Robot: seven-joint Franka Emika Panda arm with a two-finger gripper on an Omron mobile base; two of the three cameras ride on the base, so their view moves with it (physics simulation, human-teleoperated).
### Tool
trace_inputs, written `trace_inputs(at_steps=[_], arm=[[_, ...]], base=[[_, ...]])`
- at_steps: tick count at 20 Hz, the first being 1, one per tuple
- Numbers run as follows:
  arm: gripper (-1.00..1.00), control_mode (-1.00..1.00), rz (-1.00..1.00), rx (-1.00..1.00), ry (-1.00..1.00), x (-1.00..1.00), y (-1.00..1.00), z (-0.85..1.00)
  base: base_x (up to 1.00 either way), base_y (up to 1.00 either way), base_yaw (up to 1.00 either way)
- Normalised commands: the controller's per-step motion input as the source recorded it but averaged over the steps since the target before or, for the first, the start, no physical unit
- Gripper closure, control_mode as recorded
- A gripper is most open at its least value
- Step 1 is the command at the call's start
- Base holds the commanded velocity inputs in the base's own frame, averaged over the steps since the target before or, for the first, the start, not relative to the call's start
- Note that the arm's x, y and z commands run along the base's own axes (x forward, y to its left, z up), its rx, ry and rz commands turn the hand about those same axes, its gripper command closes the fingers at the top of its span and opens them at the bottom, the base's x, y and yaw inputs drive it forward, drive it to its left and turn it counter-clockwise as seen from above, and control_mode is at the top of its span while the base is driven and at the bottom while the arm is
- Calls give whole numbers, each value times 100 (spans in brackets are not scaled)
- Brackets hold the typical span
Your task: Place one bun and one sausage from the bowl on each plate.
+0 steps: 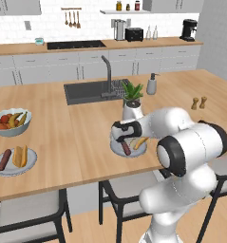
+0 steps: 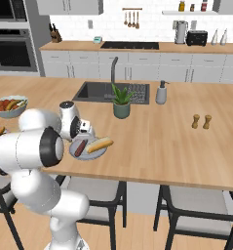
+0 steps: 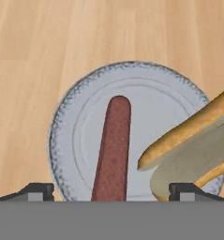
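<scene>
Two plates (image 1: 14,163) on wooden island counter (image 1: 77,142), sink (image 1: 86,91), white kitchen cabinets (image 1: 53,66)

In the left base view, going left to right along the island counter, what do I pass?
Pale bowl of colourful fruit → far grey-blue plate with sausage and bun → near grey-blue plate under the gripper → two small brown wooden shakers.

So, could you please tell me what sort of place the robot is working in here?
A home-style kitchen, rendered: a dark sink with a tall faucet set in a wooden island counter, a black cooktop on the back counter, and a black coffee maker.
</scene>
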Motion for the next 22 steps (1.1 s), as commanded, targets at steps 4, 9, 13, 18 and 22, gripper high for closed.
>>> trace_inputs(at_steps=[4,9,13,18,22], arm=[[-100,-100,-2,4,0,-100,-24,52],[-100,-100,-7,7,0,-97,-23,76],[-100,-100,-7,4,0,-70,-14,90],[-100,-100,-3,1,0,-50,-2,86],[-100,-100,0,0,2,-65,0,80]], base=[[0,0,0],[0,0,0],[0,0,0],[0,0,0],[0,0,0]])
